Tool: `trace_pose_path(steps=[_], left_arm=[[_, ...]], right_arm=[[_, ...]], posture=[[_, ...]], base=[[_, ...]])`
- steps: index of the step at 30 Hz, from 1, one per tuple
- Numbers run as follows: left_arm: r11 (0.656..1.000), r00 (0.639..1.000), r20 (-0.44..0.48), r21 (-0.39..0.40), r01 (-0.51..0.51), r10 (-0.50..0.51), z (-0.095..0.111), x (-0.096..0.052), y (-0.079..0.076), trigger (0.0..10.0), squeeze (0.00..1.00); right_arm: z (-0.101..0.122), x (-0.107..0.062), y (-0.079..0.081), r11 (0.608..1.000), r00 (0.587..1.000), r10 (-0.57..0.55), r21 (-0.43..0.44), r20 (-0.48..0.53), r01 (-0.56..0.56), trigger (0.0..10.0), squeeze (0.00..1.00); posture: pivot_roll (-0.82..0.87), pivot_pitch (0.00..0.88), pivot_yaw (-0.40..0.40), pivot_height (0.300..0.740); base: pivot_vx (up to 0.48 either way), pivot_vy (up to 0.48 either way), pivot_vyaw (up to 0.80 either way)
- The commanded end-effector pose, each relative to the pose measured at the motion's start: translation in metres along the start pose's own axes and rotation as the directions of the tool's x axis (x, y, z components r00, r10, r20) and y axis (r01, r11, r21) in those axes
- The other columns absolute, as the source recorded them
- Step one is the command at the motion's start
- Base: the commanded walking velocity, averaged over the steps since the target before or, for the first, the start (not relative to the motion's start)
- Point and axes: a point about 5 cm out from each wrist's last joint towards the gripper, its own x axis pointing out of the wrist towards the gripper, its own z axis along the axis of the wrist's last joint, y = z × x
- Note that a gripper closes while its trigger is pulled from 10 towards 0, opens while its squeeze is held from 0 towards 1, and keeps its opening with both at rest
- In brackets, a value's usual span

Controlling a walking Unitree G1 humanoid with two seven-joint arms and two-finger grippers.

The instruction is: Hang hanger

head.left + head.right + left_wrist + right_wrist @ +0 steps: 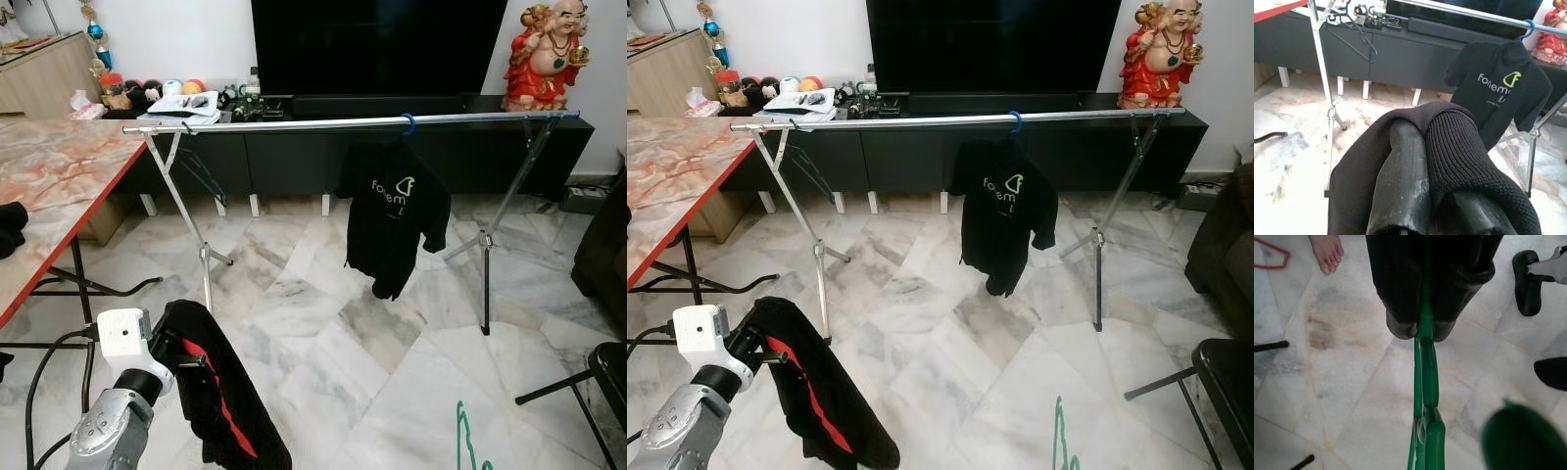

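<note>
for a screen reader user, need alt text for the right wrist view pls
The right claw is shut on a green hanger, which runs from between its black fingers out over a pale marble floor. A person's bare foot stands at one corner, and a black chair castor is at the opposite side.

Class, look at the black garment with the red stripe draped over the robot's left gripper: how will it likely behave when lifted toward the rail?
The black garment with the red stripe is probably floppy: it sags in folds below the left gripper. Its ribbed knit likely grips rather than slips. It seems light, hanging from two fingers.
</note>
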Motion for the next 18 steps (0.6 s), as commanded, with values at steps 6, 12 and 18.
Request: trace_pose_path(steps=[6, 12, 18], left_arm=[[1.0, 1.0, 0.019, 0.003, -0.01, 0.01, 0.007, -0.003, -0.003, 10.0, 0.0], [1.0, 1.0, 0.024, 0.0, -0.001, 0.001, 0.006, -0.003, -0.009, 10.0, 0.0], [1.0, 1.0, 0.017, 0.017, -0.005, 0.005, 0.005, -0.002, -0.009, 10.0, 0.0]], right_arm=[[-0.001, 0.0, 0.003, 0.999, 1.0, 0.019, -0.029, -0.017, -0.019, 10.0, 0.0], [0.001, 0.001, 0.004, 1.0, 1.0, 0.018, 0.011, -0.005, -0.018, 10.0, 0.0], [0.002, 0.001, 0.008, 0.999, 1.0, 0.021, 0.046, -0.004, -0.021, 10.0, 0.0]], posture=[[0.11, 0.0, 0.054, 0.74], [0.11, 0.0, 0.059, 0.74], [0.11, 0.0, 0.055, 0.74]], base=[[0.0, 0.0, 0.67], [0.0, 0.0, 0.8], [0.0, 0.0, 0.38]])
